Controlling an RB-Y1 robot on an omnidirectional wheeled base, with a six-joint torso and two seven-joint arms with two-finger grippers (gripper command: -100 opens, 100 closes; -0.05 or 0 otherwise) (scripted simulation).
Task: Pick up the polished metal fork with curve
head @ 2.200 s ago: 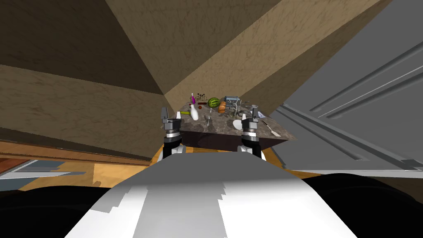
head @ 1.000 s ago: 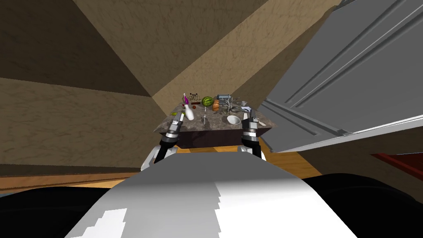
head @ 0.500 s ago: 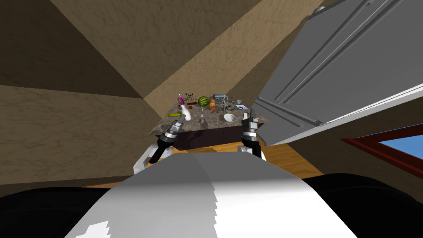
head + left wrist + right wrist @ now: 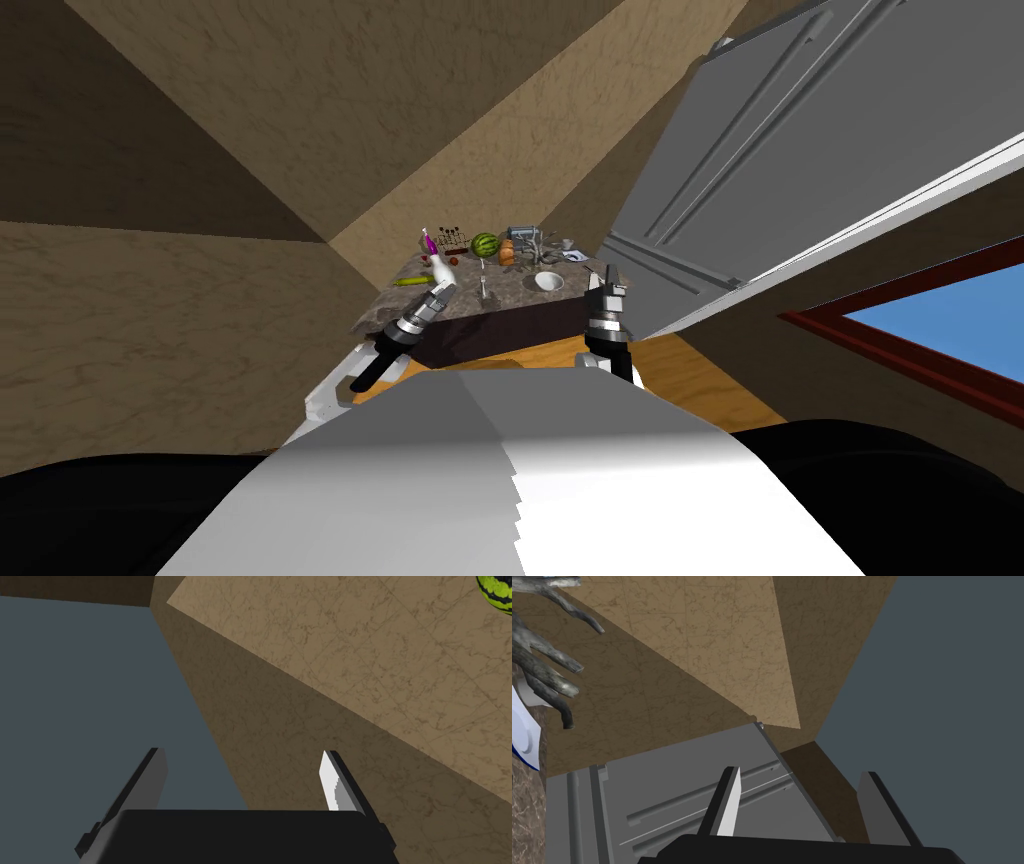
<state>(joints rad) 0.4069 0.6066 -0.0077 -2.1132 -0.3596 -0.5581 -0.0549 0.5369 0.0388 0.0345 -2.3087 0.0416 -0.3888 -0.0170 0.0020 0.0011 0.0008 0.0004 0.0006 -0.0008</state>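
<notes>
A dark marbled table [image 4: 400,308] stands ahead, crowded with small things. A thin silvery utensil [image 4: 484,286] lies near its middle, between a white bottle [image 4: 441,270] and a white bowl [image 4: 547,281]; it looks like the fork, though its shape is too small to tell. My left gripper [image 4: 441,291] [image 4: 245,776] is open, slanted over the table's near left corner and empty. At the near right corner my right gripper [image 4: 606,284] [image 4: 802,796] stands open, also empty. Both grippers are short of the utensil.
A watermelon [image 4: 485,244] [image 4: 496,591], an orange thing [image 4: 507,255], a purple item [image 4: 428,243] and a grey branch-like piece [image 4: 542,671] fill the table's far side. A big grey panelled door [image 4: 800,160] rises close on the right. Brown walls close in at left and behind.
I have turned, so the table has slid left in the picture and a window has come in at right. My left arm has swung outward and now slants toward the table.
</notes>
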